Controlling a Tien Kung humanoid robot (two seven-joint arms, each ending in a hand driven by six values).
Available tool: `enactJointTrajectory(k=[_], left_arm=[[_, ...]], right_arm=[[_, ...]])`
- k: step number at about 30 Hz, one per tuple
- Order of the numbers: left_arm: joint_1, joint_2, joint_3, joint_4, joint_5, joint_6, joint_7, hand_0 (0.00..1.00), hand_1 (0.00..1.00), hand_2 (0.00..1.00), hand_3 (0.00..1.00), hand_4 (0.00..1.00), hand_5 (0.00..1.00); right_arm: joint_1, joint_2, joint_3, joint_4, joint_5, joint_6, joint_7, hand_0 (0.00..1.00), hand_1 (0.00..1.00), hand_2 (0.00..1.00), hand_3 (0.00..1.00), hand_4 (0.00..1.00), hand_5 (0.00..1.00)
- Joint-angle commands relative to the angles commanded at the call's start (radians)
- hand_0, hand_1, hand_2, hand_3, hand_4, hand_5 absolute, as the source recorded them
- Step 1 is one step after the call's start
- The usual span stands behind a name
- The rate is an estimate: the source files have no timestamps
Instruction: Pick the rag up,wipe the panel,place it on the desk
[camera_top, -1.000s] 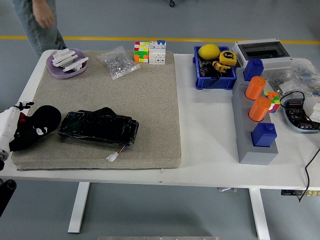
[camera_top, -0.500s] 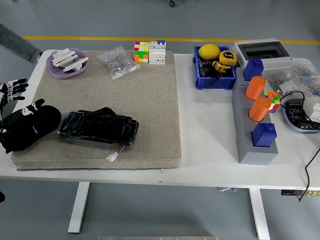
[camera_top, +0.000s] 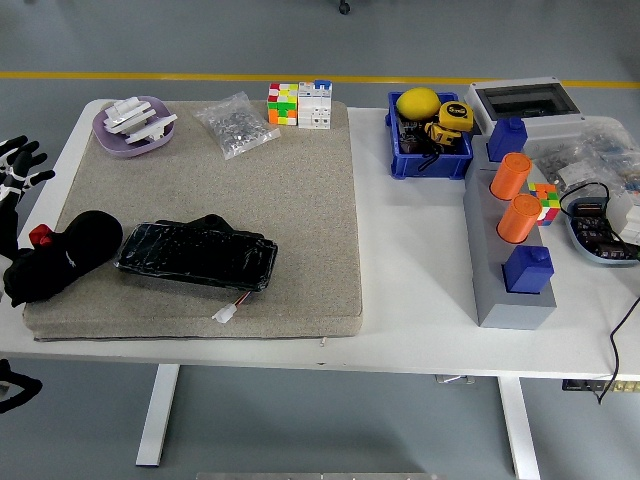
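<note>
A white table fills most of the frame, with a large beige mat covering its left half. Along the right side stands a long grey block carrying two blue blocks and two orange cylinders, with a blue bin of yellow tools at upper centre. A flat black panel wrapped in shiny film lies at the lower left of the mat, a small white connector on a wire trailing from its lower edge. Just left of the panel, touching its end, the black rag sits bunched on the mat's left edge. At the far left edge of the frame, above the rag, the robot's left hand shows with its fingers spread apart, holding nothing. At the upper left sit a purple dish, a clear bag of small parts and two puzzle cubes.
</note>
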Motion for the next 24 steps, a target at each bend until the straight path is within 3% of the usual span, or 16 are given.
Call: enactJointTrajectory(k=[11,24], left_arm=[[0.013,0.007,0.0,0.002,0.008,-0.008,0.018,0.529,0.671,0.66,0.603,0.913,0.421],[0.028,-0.018,-0.005,0.008,0.022,-0.016,0.041,0.529,0.67,0.64,0.586,0.892,0.402]], right_arm=[[-0.005,0.004,-0.013,0.0,0.011,0.005,0.001,0.523,0.559,0.648,0.552,0.929,0.408],[0.011,-0.004,-0.011,0.0,-0.002,0.021,-0.002,0.529,0.565,0.652,0.552,0.929,0.411]])
